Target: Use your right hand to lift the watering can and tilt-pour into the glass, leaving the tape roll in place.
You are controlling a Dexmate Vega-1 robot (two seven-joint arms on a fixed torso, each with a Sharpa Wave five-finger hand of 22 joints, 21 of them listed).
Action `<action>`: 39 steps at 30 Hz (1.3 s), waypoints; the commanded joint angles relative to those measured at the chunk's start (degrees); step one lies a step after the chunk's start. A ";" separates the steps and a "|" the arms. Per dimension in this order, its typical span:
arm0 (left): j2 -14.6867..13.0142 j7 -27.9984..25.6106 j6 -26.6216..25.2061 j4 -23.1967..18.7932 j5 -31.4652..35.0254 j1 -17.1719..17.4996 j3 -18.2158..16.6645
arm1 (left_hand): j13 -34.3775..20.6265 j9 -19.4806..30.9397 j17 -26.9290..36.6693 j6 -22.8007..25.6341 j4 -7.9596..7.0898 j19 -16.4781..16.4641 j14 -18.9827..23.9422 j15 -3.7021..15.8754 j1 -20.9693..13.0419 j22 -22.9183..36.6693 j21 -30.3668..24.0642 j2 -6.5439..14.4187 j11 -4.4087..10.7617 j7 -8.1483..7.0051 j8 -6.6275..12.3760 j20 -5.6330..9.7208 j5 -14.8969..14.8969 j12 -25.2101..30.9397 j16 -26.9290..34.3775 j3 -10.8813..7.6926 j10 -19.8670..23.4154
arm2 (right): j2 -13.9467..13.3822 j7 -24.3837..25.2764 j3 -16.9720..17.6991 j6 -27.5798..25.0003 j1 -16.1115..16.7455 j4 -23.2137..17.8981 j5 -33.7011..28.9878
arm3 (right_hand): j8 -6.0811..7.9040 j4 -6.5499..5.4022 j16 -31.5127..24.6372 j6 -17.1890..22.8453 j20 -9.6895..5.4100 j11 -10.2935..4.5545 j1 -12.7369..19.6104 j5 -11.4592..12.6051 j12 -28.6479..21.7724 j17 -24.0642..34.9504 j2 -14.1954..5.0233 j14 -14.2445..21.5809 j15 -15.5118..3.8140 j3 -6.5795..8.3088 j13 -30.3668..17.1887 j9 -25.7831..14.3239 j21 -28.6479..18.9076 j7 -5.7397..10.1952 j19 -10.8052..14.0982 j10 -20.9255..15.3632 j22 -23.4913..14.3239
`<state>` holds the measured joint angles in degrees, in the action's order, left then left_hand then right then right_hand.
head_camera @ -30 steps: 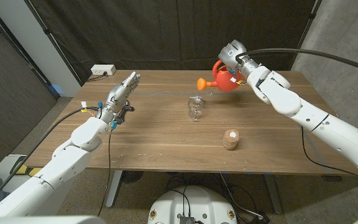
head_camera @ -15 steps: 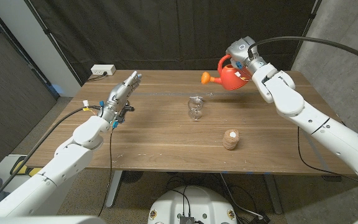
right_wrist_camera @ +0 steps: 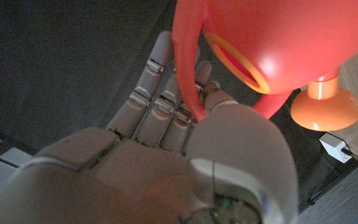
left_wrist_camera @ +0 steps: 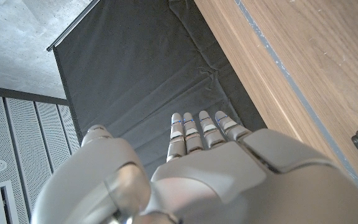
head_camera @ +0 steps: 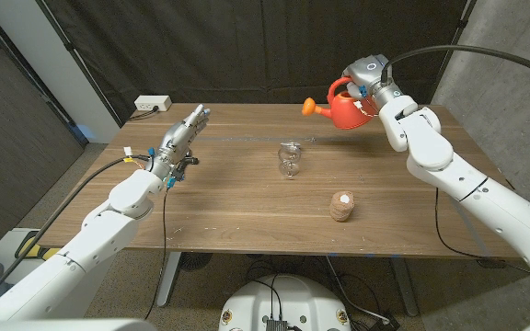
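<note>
Right hand (head_camera: pixel 368 78) hooks watering can (head_camera: pixel 346 111) handle, raised beyond glass (head_camera: pixel 289 160), spout glassward; left hand (head_camera: pixel 178 140) spread, idle.

Head camera looks down over the table (head_camera: pixel 247 198); both wrist cameras (turned) look closely along their hands.

One watering can (head_camera: pixel 350 112), one glass (head_camera: pixel 289 160), one tape roll (head_camera: pixel 341 206), seemingly one power strip (head_camera: pixel 152 104), two robot hands

Watering can (head_camera: pixel 348 110) farther away, farther right.
</note>
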<state>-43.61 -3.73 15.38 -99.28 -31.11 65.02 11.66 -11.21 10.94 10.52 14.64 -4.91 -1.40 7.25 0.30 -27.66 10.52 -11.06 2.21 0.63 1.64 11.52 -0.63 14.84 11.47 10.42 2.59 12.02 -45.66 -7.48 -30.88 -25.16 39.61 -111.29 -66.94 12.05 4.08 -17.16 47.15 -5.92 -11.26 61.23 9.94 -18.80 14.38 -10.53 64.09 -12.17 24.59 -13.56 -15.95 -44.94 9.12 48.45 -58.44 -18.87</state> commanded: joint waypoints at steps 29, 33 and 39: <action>-0.04 1.16 -0.84 1.29 -0.47 -1.82 1.05 | -0.13 0.13 0.11 0.63 -0.06 0.46 -0.12 -0.26 -0.47 0.11 -0.55 0.43 0.09 -0.04 0.18 -0.11 0.10 0.36 0.52 0.48 0.29 | -0.84 23.31 11.24 -10.63 10.46 -2.69 43.74 | -0.75 -1.48 0.84 -2.74 -6.71 1.28 -0.05 0.25 1.68 -0.89 -0.75 0.80 -1.01 1.98 0.86 -0.17 -2.20 -1.66 0.38 0.83 0.46; 0.03 1.57 -0.71 1.75 -0.62 -2.20 1.20 | -0.13 0.13 0.11 0.66 -0.07 0.48 -0.15 -0.25 -0.50 0.11 -0.55 0.49 0.10 -0.18 0.19 -0.09 0.10 0.37 0.52 0.52 0.31 | -1.69 26.10 12.18 -12.71 12.41 -4.14 45.59 | -0.73 -1.61 0.92 -2.82 -6.73 1.31 -0.11 0.24 1.76 -0.95 -0.75 0.77 -1.01 2.11 0.88 -0.18 -2.27 -1.70 0.30 0.87 0.52; 0.22 2.55 -0.72 2.77 -0.84 -3.18 1.76 | -0.13 0.13 0.11 0.68 -0.08 0.49 -0.16 -0.26 -0.54 0.11 -0.57 0.55 0.23 -0.27 0.20 -0.08 0.10 0.36 0.51 0.57 0.27 | -3.43 29.44 13.25 -16.13 14.99 -5.97 47.54 | -0.66 -1.80 1.02 -2.86 -6.75 1.40 -0.19 0.21 1.86 -1.04 -0.74 0.74 -1.00 2.30 0.85 -0.20 -2.38 -1.64 0.18 0.99 0.63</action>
<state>-43.65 -2.36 14.69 -97.83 -31.55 63.04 12.76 -11.21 10.94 10.52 14.95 -4.74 -1.09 7.25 0.30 -28.13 10.52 -11.06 2.68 0.63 1.33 11.52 -0.94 14.84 11.47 10.42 2.75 12.02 -46.79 15.27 -19.90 -36.71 50.26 -114.55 -24.69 11.38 2.29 -16.29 44.28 -6.15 -10.35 61.02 9.94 -17.04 13.30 -10.93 64.59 -12.26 26.43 -12.50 -15.97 -46.93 7.49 48.68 -57.32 -18.09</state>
